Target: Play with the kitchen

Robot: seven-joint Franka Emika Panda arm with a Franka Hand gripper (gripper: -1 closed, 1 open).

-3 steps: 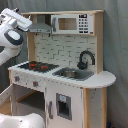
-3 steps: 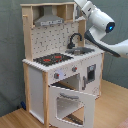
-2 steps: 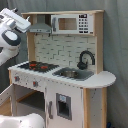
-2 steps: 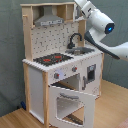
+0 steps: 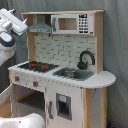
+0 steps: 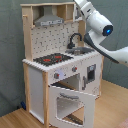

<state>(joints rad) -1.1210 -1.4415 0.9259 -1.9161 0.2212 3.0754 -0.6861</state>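
Note:
The kitchen (image 5: pixel 65 75) (image 6: pixel 60 65) is a tall toy unit of light wood and white panels. It has a black-red hob (image 5: pixel 35 65) (image 6: pixel 52 59), a black faucet (image 5: pixel 85 59) (image 6: pixel 75 39) over a sink, and a grey hood (image 5: pixel 40 26) (image 6: pixel 49 21). Its windowed oven door (image 6: pixel 70 102) hangs open, swung out sideways. My gripper (image 5: pixel 21 23) is high up at the kitchen's upper left corner in the first exterior view, beside the hood. In the second exterior view the white arm (image 6: pixel 100 22) reaches up past the kitchen's top right, and the gripper end is out of sight there.
A toy microwave (image 5: pixel 72 23) sits in the upper shelf next to the hood. A rounded counter (image 5: pixel 100 79) sticks out beside the sink. The kitchen stands on a wooden floor (image 6: pixel 112 110) before a grey curtain. The white arm base (image 5: pixel 20 121) fills the first exterior view's lower left.
The arm has moved a little beside the hood. The kitchen and its open oven door have not moved.

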